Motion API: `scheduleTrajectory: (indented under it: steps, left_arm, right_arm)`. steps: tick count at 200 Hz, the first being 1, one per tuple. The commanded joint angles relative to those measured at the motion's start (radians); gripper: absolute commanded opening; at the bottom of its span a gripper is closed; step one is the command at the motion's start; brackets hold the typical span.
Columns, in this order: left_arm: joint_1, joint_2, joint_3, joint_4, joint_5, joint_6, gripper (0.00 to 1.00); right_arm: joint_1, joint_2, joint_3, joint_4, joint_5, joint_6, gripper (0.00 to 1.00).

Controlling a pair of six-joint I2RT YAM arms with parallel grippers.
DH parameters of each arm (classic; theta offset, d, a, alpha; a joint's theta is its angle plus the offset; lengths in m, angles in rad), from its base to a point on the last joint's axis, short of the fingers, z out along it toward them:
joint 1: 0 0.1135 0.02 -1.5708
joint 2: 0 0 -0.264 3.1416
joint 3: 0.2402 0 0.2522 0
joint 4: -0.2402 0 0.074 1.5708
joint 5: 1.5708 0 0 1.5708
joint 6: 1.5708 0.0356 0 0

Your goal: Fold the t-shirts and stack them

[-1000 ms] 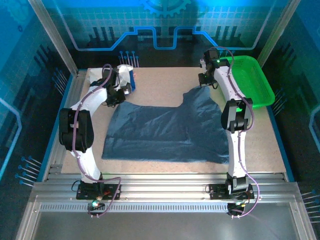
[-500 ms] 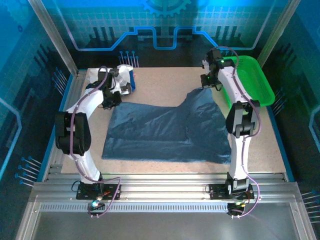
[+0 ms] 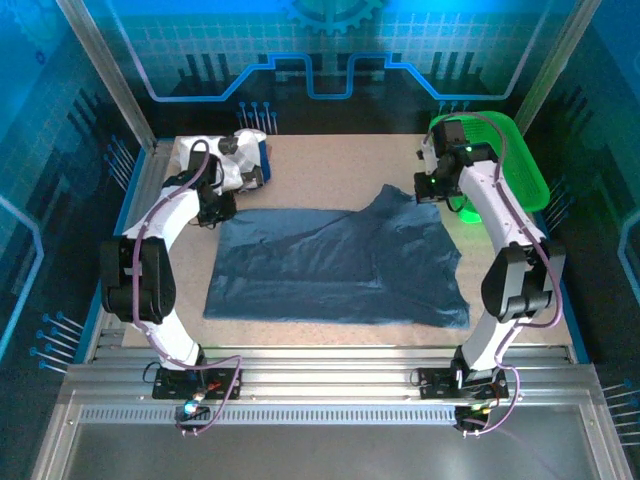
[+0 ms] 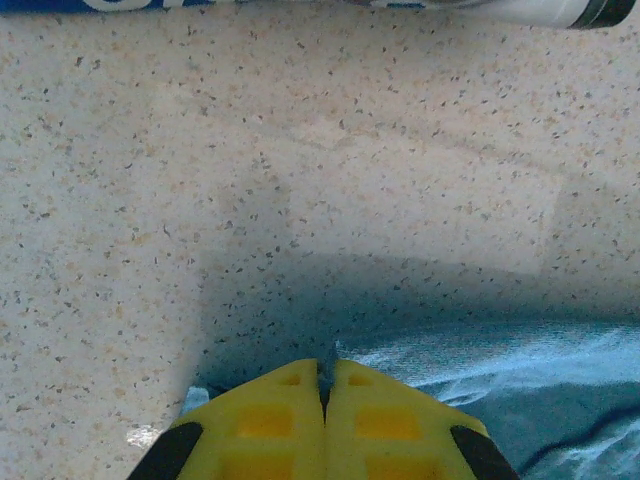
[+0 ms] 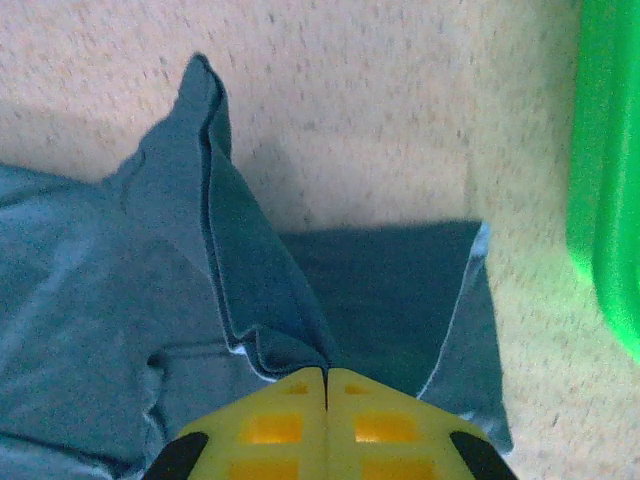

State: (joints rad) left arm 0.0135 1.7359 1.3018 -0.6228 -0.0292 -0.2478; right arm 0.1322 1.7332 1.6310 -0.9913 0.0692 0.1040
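The slate-blue shirt (image 3: 335, 265) lies spread on the counter (image 3: 330, 165), its long axis running left to right, and its whole body falls on the near side of both hands. The left hand (image 3: 215, 208) sits at the shirt's far-left corner, fingers pressed together, and appears to pinch the cloth edge there. Only a sliver of fabric shows at the tips, so how many layers it grips is hard to say. The right hand (image 3: 424, 193) is at the far-right corner, closed on a bunched fold of the same shirt. Any fold would carry this far edge toward the near one. The white printed shirt (image 3: 232, 160) lies crumpled just beyond the left hand, partly hidden by that arm. The green basket (image 3: 505, 150) stands right of the right hand.
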Motion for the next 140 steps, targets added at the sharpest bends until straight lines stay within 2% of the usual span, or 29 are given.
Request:
scheduleTrajectory:
  steps: [1,65,140]
  left_arm:
    - [0.019,-0.049,-0.027,0.003,-0.006,0.046,0.02]
    - [0.037,-0.085,-0.077,0.011,-0.005,0.085,0.02]
    - [0.037,-0.168,-0.201,0.004,-0.032,0.067,0.02]
  right_arm:
    - [0.006,-0.086,-0.092,-0.014,-0.021,0.065,0.00]
    - [-0.023,-0.269,-0.295,-0.074,0.004,0.158,0.00]
    - [-0.100,-0.413,-0.482,-0.103,-0.041,0.294,0.00]
